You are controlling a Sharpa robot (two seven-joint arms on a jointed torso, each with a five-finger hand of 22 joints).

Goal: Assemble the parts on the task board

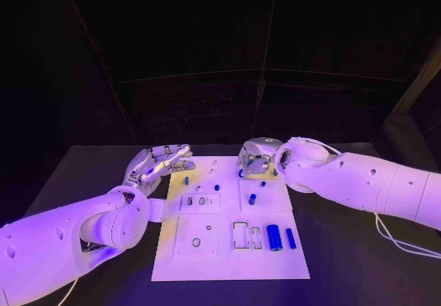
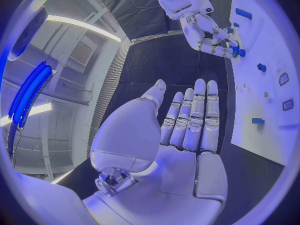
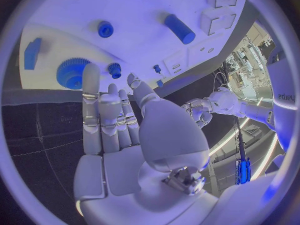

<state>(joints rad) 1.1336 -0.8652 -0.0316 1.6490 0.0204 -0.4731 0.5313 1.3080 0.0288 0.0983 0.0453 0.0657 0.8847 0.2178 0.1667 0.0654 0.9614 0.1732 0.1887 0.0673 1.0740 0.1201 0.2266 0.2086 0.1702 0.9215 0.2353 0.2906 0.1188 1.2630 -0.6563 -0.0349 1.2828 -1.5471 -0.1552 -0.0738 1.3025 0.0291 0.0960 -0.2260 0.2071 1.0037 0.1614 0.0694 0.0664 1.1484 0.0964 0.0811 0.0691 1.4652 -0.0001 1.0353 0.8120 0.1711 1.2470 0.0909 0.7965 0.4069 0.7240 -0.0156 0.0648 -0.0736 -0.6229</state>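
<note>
The white task board (image 1: 230, 255) lies mid-table. On it are a blue cylinder (image 1: 273, 237), a thin blue bar (image 1: 290, 238) and several small blue parts such as one peg (image 1: 252, 199). My right hand (image 1: 257, 158) hovers over the board's far edge. Its fingers are partly curled, their tips (image 3: 100, 92) right by a small blue gear (image 3: 114, 70) that stands beside a big blue gear (image 3: 74, 73). I cannot tell whether they touch it. My left hand (image 1: 161, 162) is at the board's far left corner, flat and empty, fingers (image 2: 194, 115) straight.
Empty slots and holes (image 1: 241, 234) mark the board's near half. A round blue part (image 3: 105, 29) and a flat blue block (image 3: 32, 53) also sit on the board. Black tabletop (image 1: 349, 255) surrounds the board on both sides.
</note>
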